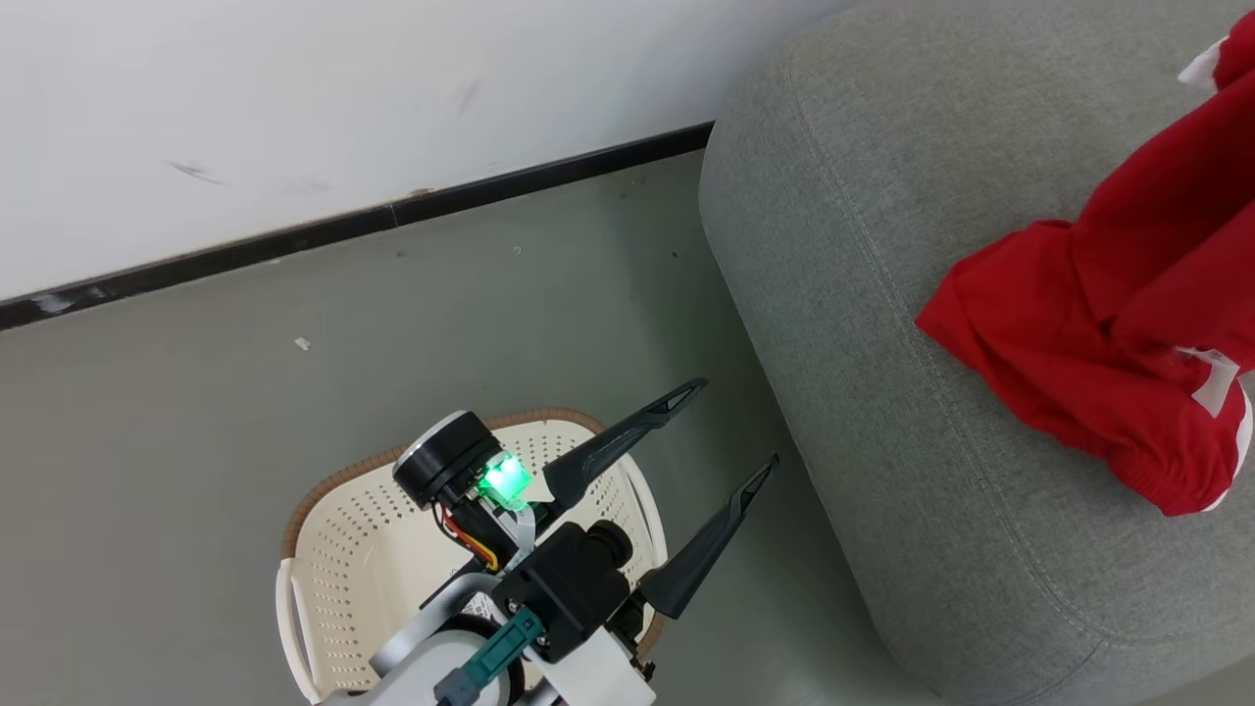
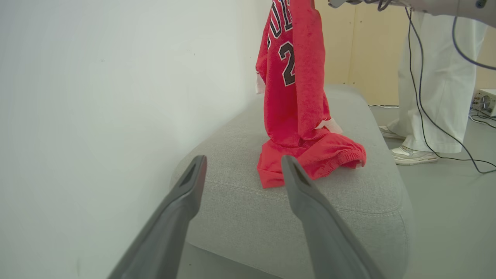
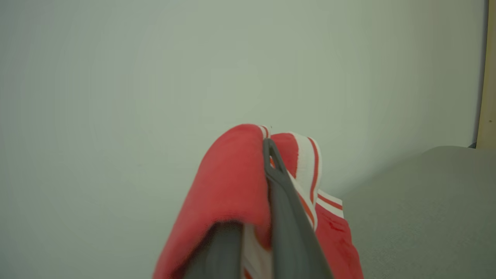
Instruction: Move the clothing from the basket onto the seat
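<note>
— Left gripper (image 1: 735, 422) in the head view: two dark fingers spread wide, slanting up and to the right off the wrist.
— And the right gripper (image 3: 265, 149)?
— Pinched nearly closed, the clothing (image 3: 228, 174) clamped between its fingers and draped over one.

The grey floor (image 1: 490, 324) carries the basket (image 1: 338, 579) and the seat (image 1: 882, 392), which seem near but apart. On the seat's top, the clothing's (image 1: 1108, 363) lower folds lie bunched.
</note>
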